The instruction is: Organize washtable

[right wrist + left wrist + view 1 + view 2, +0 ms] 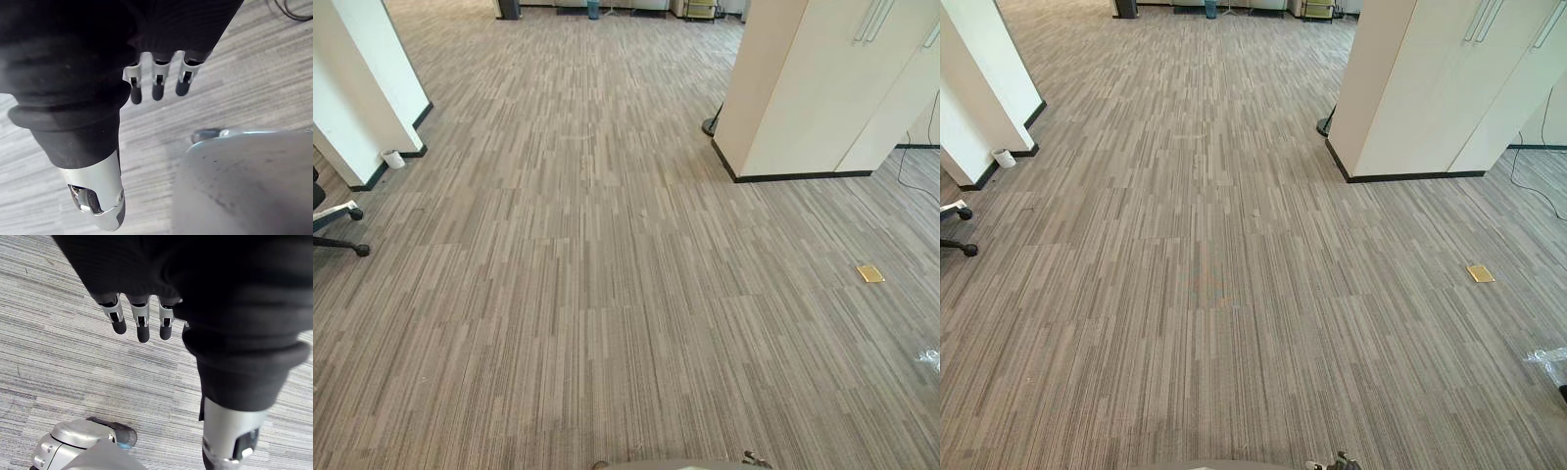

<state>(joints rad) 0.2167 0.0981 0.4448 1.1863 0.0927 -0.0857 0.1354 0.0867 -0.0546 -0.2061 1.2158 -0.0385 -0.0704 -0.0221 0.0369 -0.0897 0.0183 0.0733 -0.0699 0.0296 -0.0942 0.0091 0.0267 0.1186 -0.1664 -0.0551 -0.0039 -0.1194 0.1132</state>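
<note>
Grey-brown striped carpet (pixel 607 313), left eye view: open floor running between a white pillar (pixel 367 88) and a cream cabinet (pixel 822 88); chair base (pixel 340 230) at the left edge; brass floor plate (pixel 870 273) to the right.

Right eye view: same floor, plus crumpled clear plastic (pixel 1549 360) at the right edge. Washtable: whereabouts cannot be told from these views. Progress, as judged: nothing sorted; the robot must first reach the table, so the whole job is left.

Left wrist view: left hand (pixel 161 269) hanging over carpet, fingers (pixel 143 328) straight and loose, grasping nothing, touching nothing.

Right wrist view: right hand (pixel 98 44) likewise, fingers (pixel 157 85) slack and released, empty, clear of the carpet.
</note>
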